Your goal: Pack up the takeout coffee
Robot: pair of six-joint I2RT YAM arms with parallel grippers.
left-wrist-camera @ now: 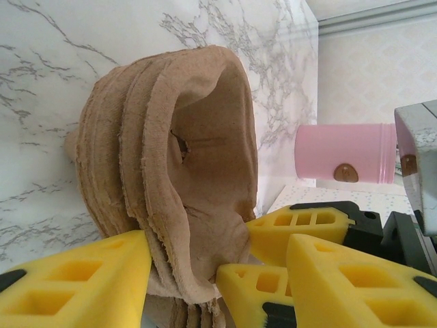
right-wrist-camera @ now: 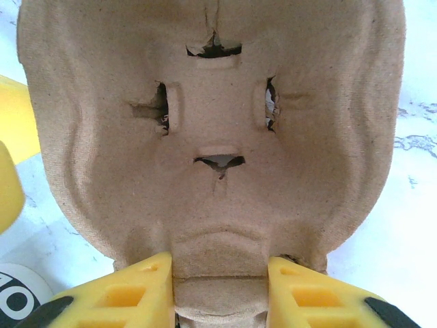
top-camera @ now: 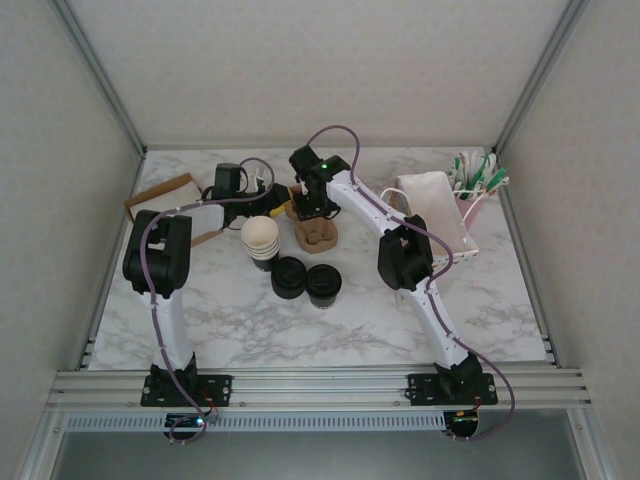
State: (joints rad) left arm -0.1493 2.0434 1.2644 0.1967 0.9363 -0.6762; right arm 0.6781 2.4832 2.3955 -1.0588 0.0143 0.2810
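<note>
Left fingers [left-wrist-camera: 75,280], right fingers [right-wrist-camera: 130,294], one carrier stack [left-wrist-camera: 171,178]

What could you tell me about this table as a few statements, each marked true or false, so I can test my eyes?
1. The right gripper grips a brown pulp cup carrier. True.
2. The stack of cups sits inside the carrier. False: it stands on the table beside it.
3. A pink holder stands on the table's right side. True.
4. The lidded black cup is in the carrier. False: it stands on the marble next to the pile of lids.
</note>
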